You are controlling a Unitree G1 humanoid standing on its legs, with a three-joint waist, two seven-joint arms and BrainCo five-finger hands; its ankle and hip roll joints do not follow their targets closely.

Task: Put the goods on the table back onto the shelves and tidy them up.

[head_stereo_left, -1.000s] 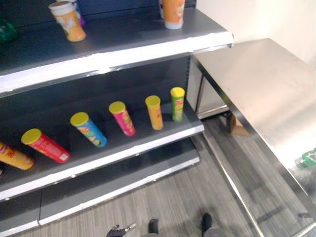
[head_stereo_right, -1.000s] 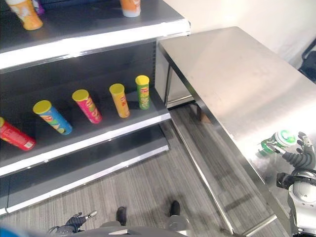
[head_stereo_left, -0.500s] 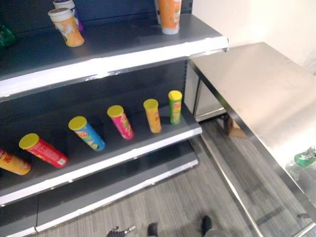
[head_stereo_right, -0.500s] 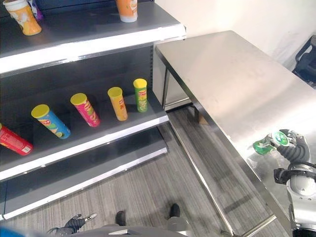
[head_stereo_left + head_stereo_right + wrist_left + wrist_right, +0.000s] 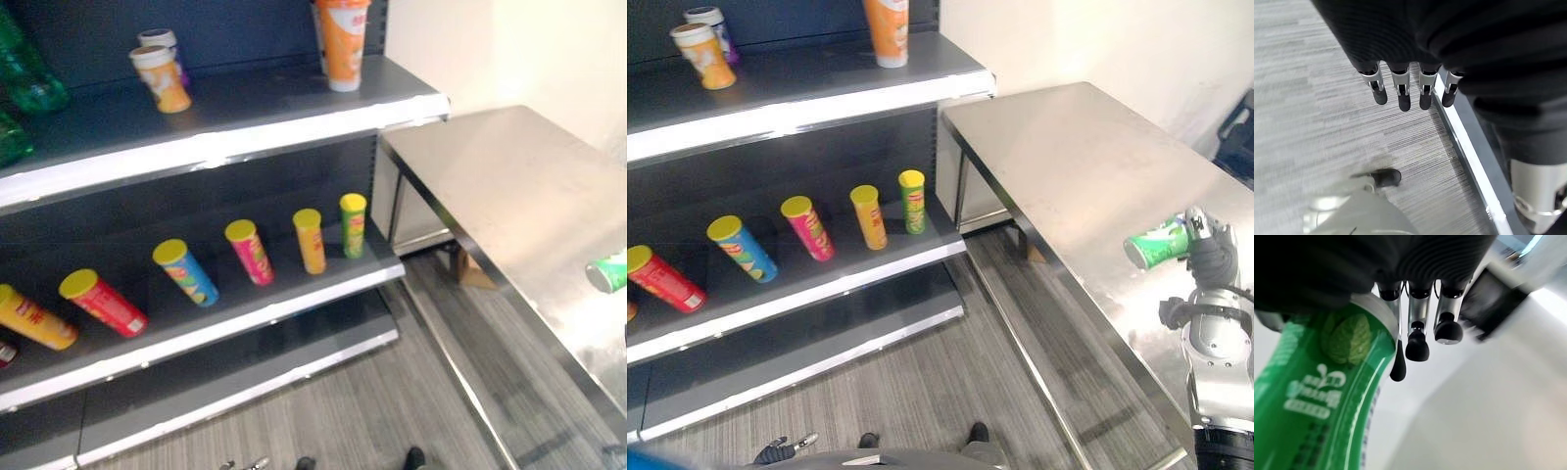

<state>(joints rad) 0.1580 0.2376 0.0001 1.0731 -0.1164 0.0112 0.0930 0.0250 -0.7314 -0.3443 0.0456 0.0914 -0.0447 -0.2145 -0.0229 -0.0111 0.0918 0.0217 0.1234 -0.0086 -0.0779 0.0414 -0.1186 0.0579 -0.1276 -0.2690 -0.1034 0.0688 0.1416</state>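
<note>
Starting at the far left, dark green plastic bottles point(image 5: 24, 83) crowd the upper shelf of the dark grey metal shelving unit point(image 5: 225, 147), and next to them stand two paper cups, an orange one point(image 5: 703, 56) in front and a pale one point(image 5: 711, 20) behind. A taller orange cup point(image 5: 886, 29) sits further along that shelf. One level down, a row of yellow-lidded crisp tubes leans back: orange point(image 5: 34, 316), red point(image 5: 102, 302), blue point(image 5: 183, 271), pink point(image 5: 249, 251), orange point(image 5: 310, 240) and green point(image 5: 353, 224).

Down by the grey wood-grain floor point(image 5: 1312, 122), the left hand point(image 5: 1405, 90) hangs with its fingers straight and relaxed, holding nothing.

Further right stands the bare stainless steel table point(image 5: 1087, 176). Above its near edge the right hand point(image 5: 1205, 257) is closed round a green cylindrical can with a leaf print point(image 5: 1157, 244), lifted clear of the tabletop and lying roughly sideways. In the right wrist view the can's body point(image 5: 1327, 411) sits against the palm, with some fingers point(image 5: 1418, 350) reaching past its rim.

To my eye the can is rigid and fairly light, but its glossy skin looks slippery. A wrap around the middle of the barrel seems safest, since a hold near the rim could let it pivot.
</note>
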